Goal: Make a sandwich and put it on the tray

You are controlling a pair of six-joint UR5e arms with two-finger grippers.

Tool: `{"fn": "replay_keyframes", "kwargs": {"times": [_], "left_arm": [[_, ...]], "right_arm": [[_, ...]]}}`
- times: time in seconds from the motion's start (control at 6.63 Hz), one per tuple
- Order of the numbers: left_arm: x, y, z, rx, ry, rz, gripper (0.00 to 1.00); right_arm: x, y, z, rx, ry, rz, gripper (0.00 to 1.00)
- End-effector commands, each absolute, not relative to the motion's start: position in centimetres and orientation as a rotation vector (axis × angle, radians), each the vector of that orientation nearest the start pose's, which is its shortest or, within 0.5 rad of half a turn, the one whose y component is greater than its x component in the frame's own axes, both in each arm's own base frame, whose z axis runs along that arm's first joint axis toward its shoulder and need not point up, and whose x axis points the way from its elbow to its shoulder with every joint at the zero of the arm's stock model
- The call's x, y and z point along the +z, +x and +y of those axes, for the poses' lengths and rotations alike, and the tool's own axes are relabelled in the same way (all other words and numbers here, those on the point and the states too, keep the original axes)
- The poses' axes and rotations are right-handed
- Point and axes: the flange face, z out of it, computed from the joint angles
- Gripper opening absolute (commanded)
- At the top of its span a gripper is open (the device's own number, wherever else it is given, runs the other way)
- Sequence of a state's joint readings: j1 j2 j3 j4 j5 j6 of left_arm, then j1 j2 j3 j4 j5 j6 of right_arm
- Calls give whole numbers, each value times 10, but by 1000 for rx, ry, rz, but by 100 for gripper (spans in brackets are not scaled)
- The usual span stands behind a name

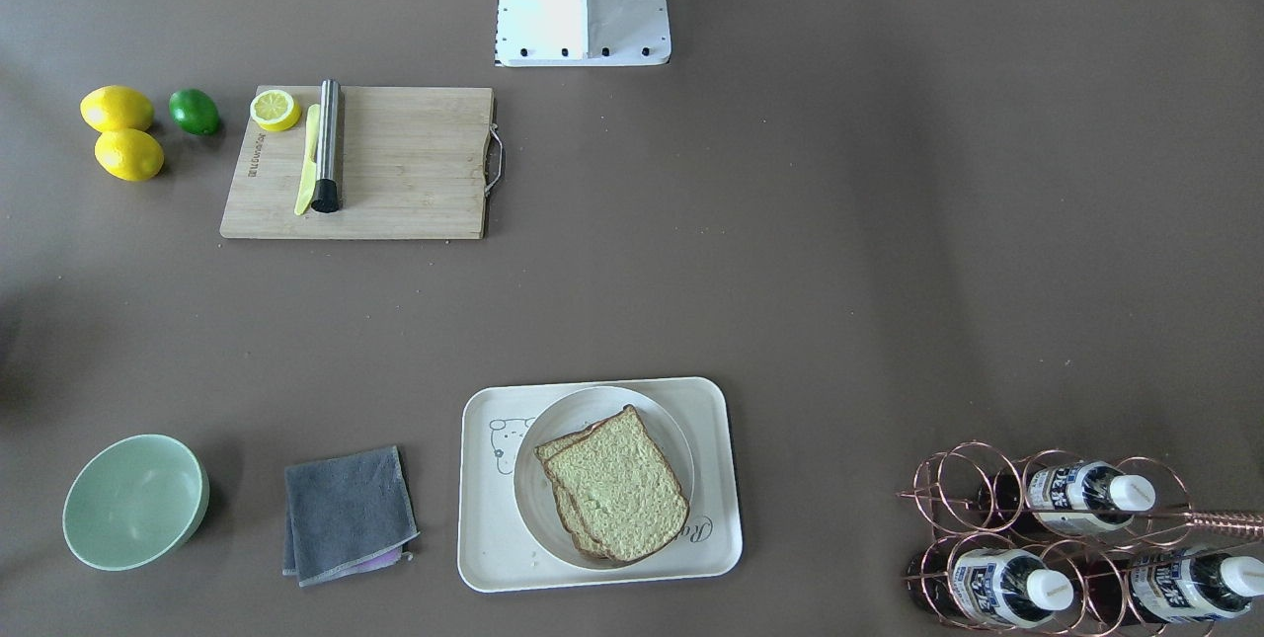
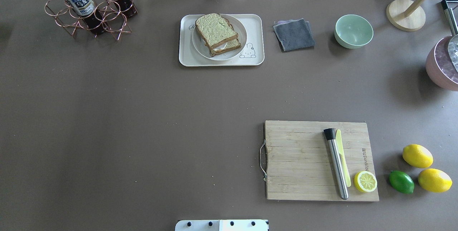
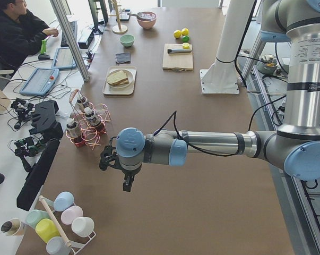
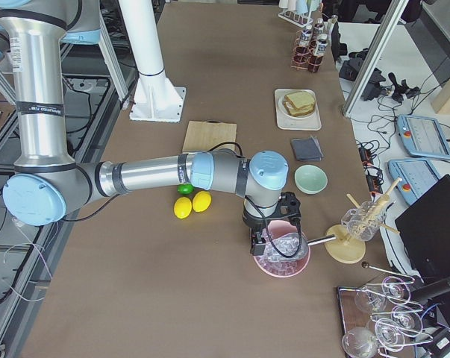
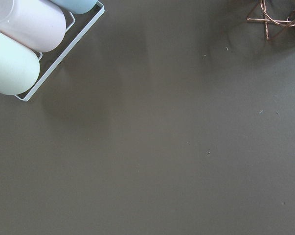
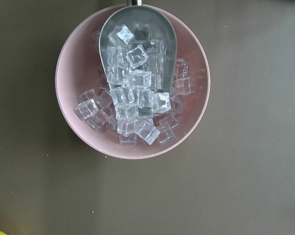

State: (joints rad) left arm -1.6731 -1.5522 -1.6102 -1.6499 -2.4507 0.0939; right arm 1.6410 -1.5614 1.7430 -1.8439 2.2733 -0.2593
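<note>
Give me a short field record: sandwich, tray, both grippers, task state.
sandwich: two slices stacked, on the plate
plate: on the tray
left gripper: above bare table, near the bottle rack, far from tray; open
right gripper: above the ice bowl; open
task state: looks done
</note>
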Motion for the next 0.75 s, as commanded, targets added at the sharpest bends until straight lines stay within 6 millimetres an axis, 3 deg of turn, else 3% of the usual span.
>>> {"fn": "replay_keyframes", "kwargs": {"times": [0.0,0.6], "left_arm": [[637,-106,-478,31,170,866,98],[635,-106,-478,30,173,866,98]], "right_arm": [[605,105,-473,-137,22,-715,100],[598,103,-474,-133,36,-744,100]]}}
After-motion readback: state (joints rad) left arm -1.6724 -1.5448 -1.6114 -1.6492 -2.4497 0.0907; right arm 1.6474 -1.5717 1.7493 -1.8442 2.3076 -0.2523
